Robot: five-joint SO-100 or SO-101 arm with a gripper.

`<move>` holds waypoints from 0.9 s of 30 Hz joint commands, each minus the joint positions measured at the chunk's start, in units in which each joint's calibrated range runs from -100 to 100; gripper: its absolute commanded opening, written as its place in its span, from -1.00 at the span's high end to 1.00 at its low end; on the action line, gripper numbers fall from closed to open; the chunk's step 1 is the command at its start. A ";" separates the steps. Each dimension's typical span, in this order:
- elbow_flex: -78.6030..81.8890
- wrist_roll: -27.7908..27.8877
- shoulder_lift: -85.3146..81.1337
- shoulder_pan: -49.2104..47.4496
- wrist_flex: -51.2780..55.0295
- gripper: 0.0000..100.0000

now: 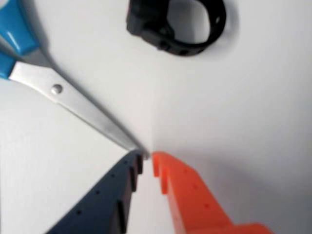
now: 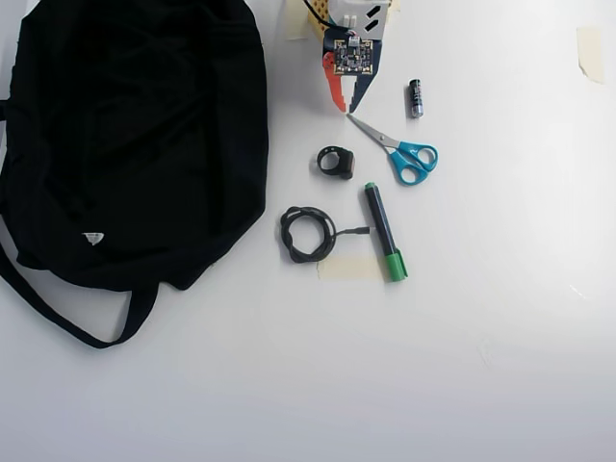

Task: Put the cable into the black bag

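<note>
The cable [image 2: 288, 236] is a thin black coil with its plug end pointing right, lying on the white table in the overhead view; it is out of the wrist view. The black bag [image 2: 135, 135] lies floppy at the left, with its strap trailing to the lower left. My gripper [image 2: 345, 109] is at the top centre, well above the cable, with a thick black ring band [image 2: 346, 164] lying between them. In the wrist view the gripper [image 1: 147, 158] has its dark and orange jaw tips nearly together and holds nothing.
Blue-handled scissors [image 2: 399, 149] lie right of the gripper, blade tip [image 1: 131, 142] beside the jaw tips. The ring band [image 1: 146, 24] is ahead in the wrist view. A green-capped marker [image 2: 384, 231], a small battery [image 2: 415, 98] and a patch of tape [image 2: 351, 268] lie nearby.
</note>
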 commanded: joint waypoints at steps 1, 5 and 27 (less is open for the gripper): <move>1.09 0.27 -0.33 -0.36 2.40 0.96; 1.09 0.27 -0.33 -0.36 2.40 0.96; 1.09 -0.15 -0.50 -0.43 2.06 0.96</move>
